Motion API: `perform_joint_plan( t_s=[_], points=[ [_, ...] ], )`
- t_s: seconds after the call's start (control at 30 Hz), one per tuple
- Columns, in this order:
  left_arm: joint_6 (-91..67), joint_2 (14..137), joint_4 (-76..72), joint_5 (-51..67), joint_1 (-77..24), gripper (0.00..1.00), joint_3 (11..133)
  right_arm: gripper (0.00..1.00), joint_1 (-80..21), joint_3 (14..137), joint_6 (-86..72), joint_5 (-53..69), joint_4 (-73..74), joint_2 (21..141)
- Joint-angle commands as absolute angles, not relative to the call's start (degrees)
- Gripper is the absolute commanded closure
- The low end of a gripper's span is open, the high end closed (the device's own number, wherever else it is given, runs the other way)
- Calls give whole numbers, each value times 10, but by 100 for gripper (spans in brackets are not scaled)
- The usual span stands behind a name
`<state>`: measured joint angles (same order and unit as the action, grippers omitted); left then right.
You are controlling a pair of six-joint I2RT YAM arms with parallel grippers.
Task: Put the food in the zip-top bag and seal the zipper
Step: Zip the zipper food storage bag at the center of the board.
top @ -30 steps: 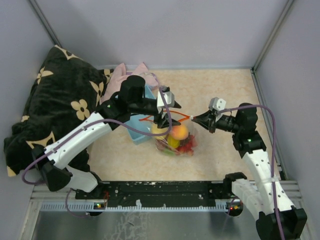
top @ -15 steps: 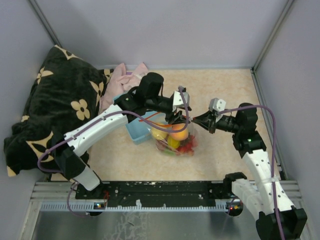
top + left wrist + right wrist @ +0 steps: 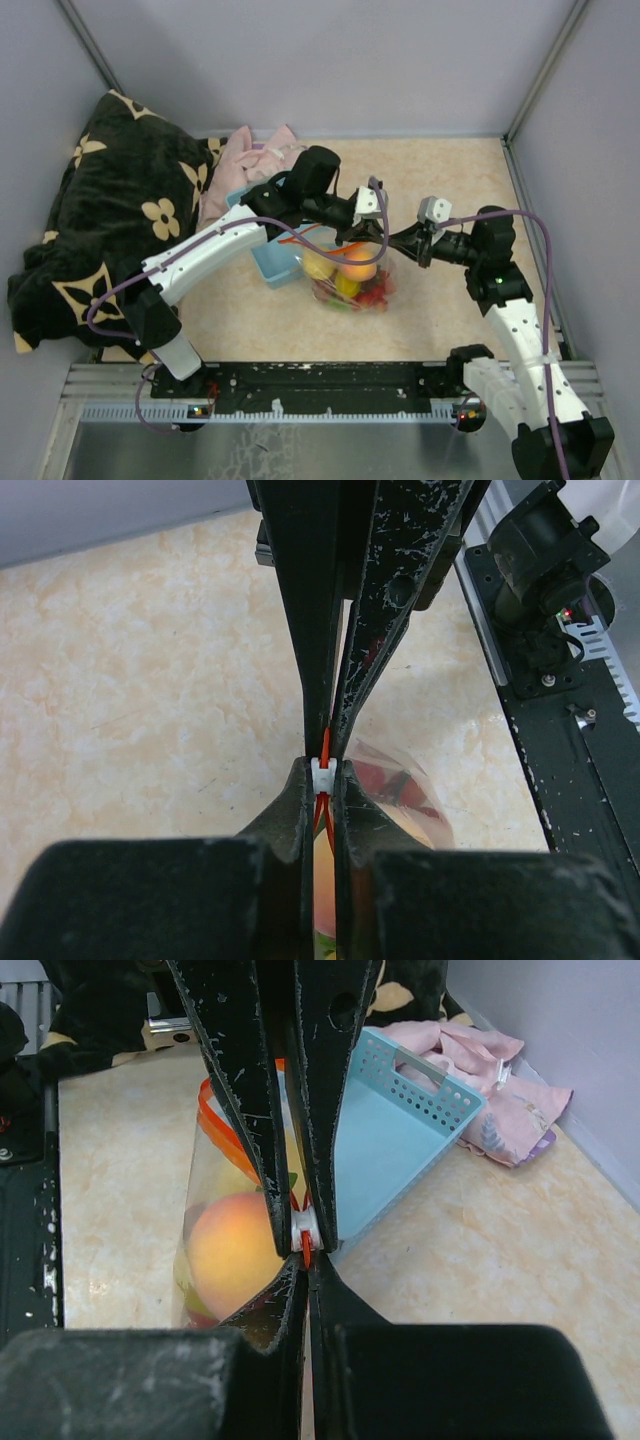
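The clear zip-top bag lies mid-table with the food inside: an orange peach, a yellow pear and red berries. Its red-orange zipper runs along the top edge, and the two strips stand apart behind the white slider. My left gripper is shut on that slider at the bag's right end. Directly facing it, tip to tip, my right gripper is shut on the zipper's end.
A light-blue basket stands just left of the bag, under the left arm. Pink cloth and a dark floral pillow fill the back left. Grey walls enclose the table, and a black rail runs along the near edge.
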<state>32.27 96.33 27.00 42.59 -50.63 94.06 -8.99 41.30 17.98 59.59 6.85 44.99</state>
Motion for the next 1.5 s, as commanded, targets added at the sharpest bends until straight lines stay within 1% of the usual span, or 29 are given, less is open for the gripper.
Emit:
perform_joint_plan(
  t_s=[0.0, 0.2, 0.43, 0.67, 0.83, 0.9, 1.0, 1.07, 1.13, 1.2, 1.3, 1.47],
  points=[
    [339, 958, 296, 415, -508, 100, 954, 100, -95, 441, 184, 593, 42, 436],
    [336, 938, 321, 375, -504, 100, 942, 100, -94, 444, 177, 555, 49, 431],
    [333, 916, 349, 359, -491, 100, 927, 100, -94, 454, 181, 517, 75, 425],
    [335, 895, 366, 353, -482, 100, 912, 100, -94, 456, 176, 512, 85, 422],
    [342, 883, 377, 316, -479, 100, 897, 100, -94, 458, 173, 482, 98, 415],
    [341, 878, 378, 314, -478, 100, 889, 100, -94, 459, 170, 496, 101, 418],
    [337, 879, 380, 335, -478, 100, 899, 100, -95, 467, 171, 548, 112, 430],
    [336, 884, 381, 352, -478, 100, 912, 86, -98, 470, 172, 568, 113, 435],
    [336, 888, 382, 365, -479, 100, 924, 67, -103, 468, 177, 572, 107, 437],
    [336, 891, 382, 370, -480, 100, 934, 58, -111, 466, 185, 579, 96, 438],
    [335, 897, 384, 374, -483, 100, 942, 52, -126, 464, 196, 586, 69, 449],
    [336, 903, 388, 374, -488, 100, 944, 51, -142, 480, 205, 606, 41, 499]
  ],
)
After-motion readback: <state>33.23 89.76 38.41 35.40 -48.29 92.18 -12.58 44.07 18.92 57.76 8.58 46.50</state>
